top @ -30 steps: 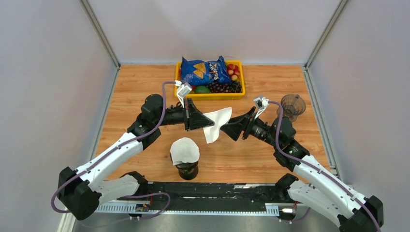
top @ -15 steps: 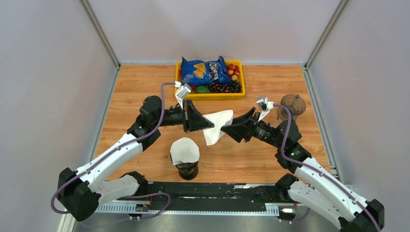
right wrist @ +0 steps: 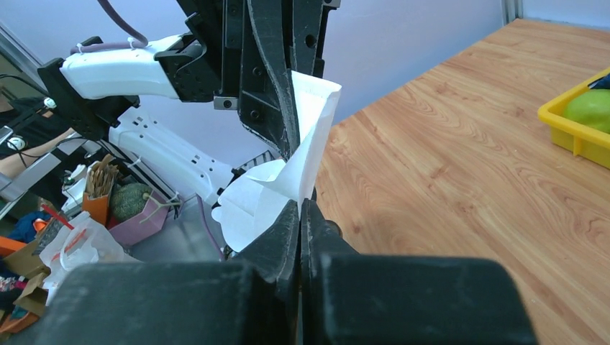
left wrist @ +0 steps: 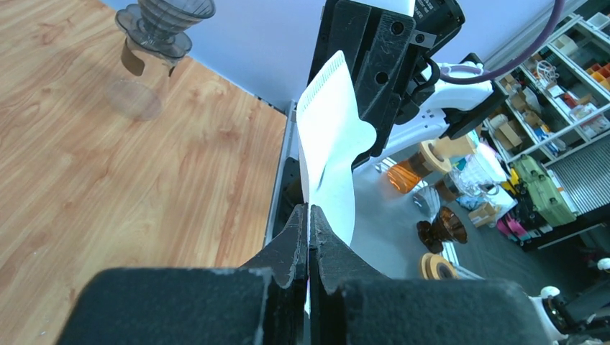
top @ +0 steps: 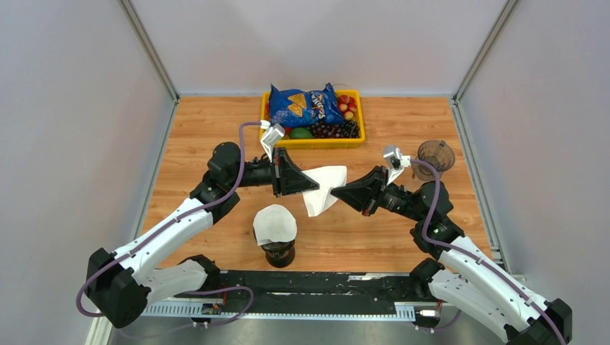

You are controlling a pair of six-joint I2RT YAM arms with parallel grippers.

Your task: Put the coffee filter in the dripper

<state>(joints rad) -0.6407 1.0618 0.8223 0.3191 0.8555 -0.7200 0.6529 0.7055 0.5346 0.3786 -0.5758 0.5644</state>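
Observation:
A white paper coffee filter (top: 324, 185) hangs in the air above the middle of the table, held between both arms. My left gripper (top: 311, 185) is shut on its left side; in the left wrist view the filter (left wrist: 331, 144) rises out of the closed tips (left wrist: 309, 213). My right gripper (top: 334, 192) is shut on the opposite edge, and in the right wrist view the filter (right wrist: 288, 172) runs down into the closed tips (right wrist: 300, 206). The smoky clear dripper (top: 435, 155) stands upright at the back right, also seen as the dripper (left wrist: 162, 21) in the left wrist view.
A stack of white filters (top: 275, 223) sits on a black stand near the front centre. A yellow bin (top: 313, 141) with a blue chip bag and fruit stands at the back. Grey walls close in the table on three sides.
My right gripper has gone from open to shut on the filter's right edge, its tips rising slightly and its wrist swinging to the right. The left gripper and filter have barely moved.

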